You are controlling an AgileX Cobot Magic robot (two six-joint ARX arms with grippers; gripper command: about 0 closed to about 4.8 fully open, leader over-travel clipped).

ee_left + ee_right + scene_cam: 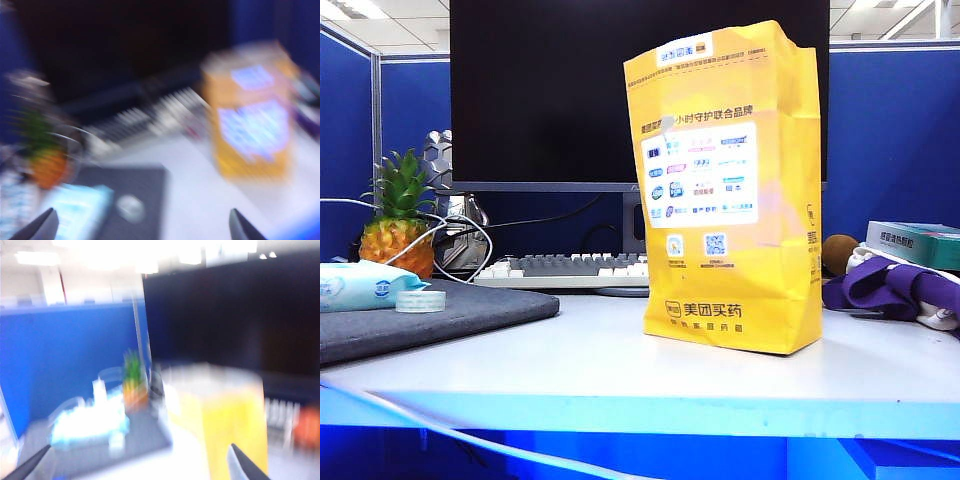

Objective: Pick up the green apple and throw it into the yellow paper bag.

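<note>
With no green apple in sight and blurred wrist views, I am not yet risking bumping the tall yellow paper bag (732, 190), my left gripper (142, 227) and right gripper (137, 462) hanging wide open and empty well back from it.

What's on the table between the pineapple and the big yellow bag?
In the exterior view, a keyboard lies at the back between the pineapple and the yellow paper bag; nearer, a dark mat's corner, then bare white table.

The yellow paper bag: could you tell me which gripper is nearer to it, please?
Right, probably. The right gripper hangs well back from the yellow paper bag, which looms large in its blurred view; the left gripper sits farther back from it.
</note>
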